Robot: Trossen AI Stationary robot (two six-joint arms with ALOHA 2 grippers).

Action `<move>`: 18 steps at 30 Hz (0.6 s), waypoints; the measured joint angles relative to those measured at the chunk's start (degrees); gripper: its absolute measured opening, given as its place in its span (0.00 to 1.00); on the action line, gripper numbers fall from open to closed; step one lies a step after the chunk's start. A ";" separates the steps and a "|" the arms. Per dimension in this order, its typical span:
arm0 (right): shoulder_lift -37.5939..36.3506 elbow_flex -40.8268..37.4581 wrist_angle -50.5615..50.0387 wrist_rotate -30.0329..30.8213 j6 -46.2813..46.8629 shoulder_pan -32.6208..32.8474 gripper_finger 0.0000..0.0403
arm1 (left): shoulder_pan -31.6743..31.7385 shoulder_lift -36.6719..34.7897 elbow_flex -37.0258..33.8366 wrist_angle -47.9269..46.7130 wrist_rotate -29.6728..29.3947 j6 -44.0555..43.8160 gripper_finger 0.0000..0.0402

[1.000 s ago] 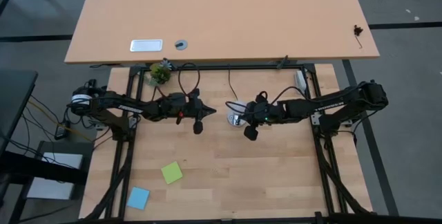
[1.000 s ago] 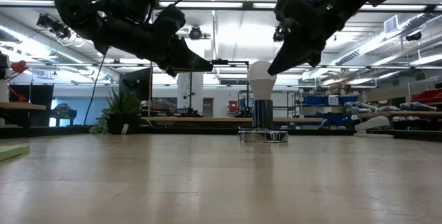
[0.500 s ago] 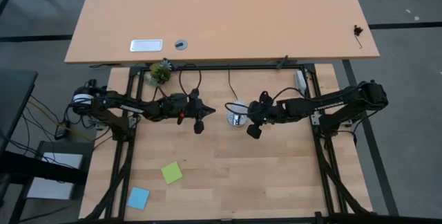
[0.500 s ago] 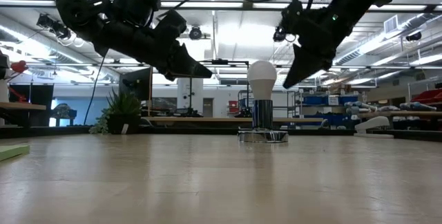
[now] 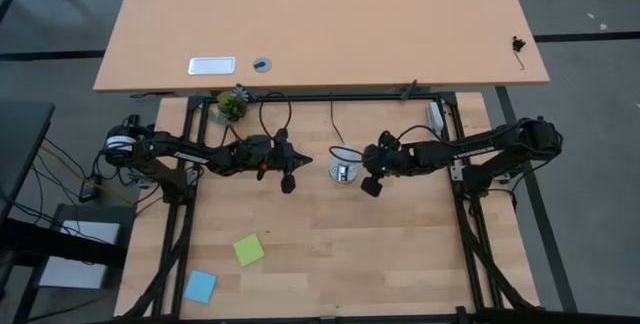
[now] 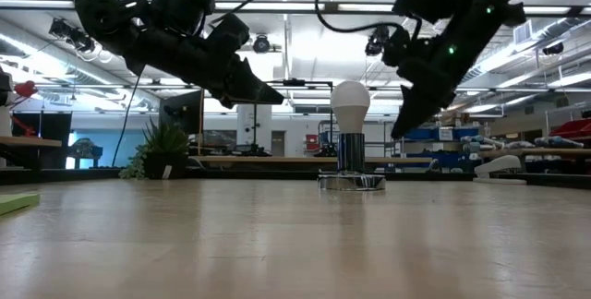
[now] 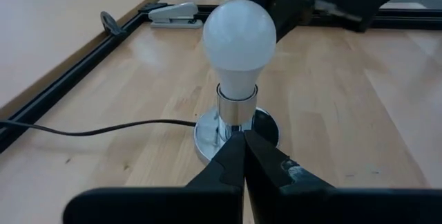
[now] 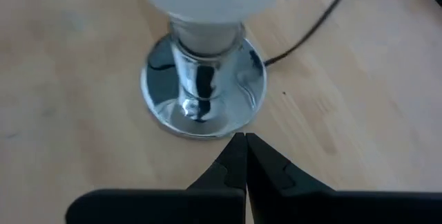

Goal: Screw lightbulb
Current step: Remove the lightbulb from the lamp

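1. The lightbulb [image 6: 350,102] stands upright in a chrome socket base [image 6: 351,181] just right of centre in the low view, its white globe uppermost and its neck seated in the shiny stem.
2. Seen from above, the socket base [image 5: 343,172] sits near the middle of the frame on the light wooden table [image 5: 330,254], with a black cord [image 5: 338,149] looping away from it toward the top of the picture.
3. The right gripper [image 5: 371,186] hangs just to the right of the socket in the high view, clear of the bulb; in the low view it [image 6: 402,128] points down and to the left beside the globe without touching it.
4. Its fingers are pressed together with nothing between them (the right wrist view shows the two dark tips meeting in front of the chrome base [image 8: 204,92]).
5. The left gripper [image 5: 287,184] hovers left of the socket in the high view, well apart from it, and is likewise closed and empty; the left wrist view shows its tips meeting, with the bulb [image 7: 239,34] beyond.
6. A green sticky note [image 5: 249,250] and a blue one [image 5: 200,286] lie at the lower left of the high view.
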 joint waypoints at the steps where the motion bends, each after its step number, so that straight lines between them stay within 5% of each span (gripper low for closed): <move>1: 0.00 -0.94 1.14 -0.04 0.02 -0.43 0.02 | 0.00 0.02 0.00 0.00 0.00 0.00 0.03; 18: 0.09 -14.92 28.32 -6.08 1.40 -3.69 0.02 | 0.00 0.01 0.00 0.33 -0.02 0.02 0.03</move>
